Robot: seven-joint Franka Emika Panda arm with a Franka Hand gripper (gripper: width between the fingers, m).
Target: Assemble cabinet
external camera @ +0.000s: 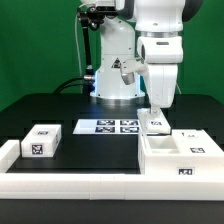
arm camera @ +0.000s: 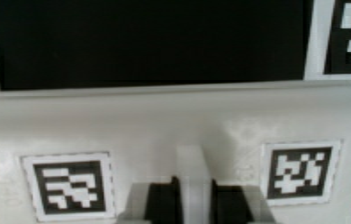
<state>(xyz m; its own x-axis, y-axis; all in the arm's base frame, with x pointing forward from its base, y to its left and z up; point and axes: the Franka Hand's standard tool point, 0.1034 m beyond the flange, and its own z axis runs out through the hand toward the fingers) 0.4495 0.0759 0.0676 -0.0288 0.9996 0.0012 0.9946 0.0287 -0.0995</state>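
Note:
My gripper [external camera: 155,110] reaches straight down at the right of the table onto a small white tagged block [external camera: 155,124] that is just behind the white cabinet body [external camera: 178,157]. In the wrist view the block [arm camera: 172,125] fills the lower part of the frame and shows two black-and-white tags. My dark fingers [arm camera: 154,203] stand on either side of a thin white ridge of it. My gripper [arm camera: 197,197] is shut on that ridge with no gap showing. The block looks to be held up off the table. Another white tagged block [external camera: 42,140] lies at the left.
The marker board [external camera: 108,126] lies flat in the middle of the black table, and its corner shows in the wrist view [arm camera: 346,35]. A low white wall [external camera: 70,183] runs along the table's front and left edge. The robot's base [external camera: 112,75] stands behind.

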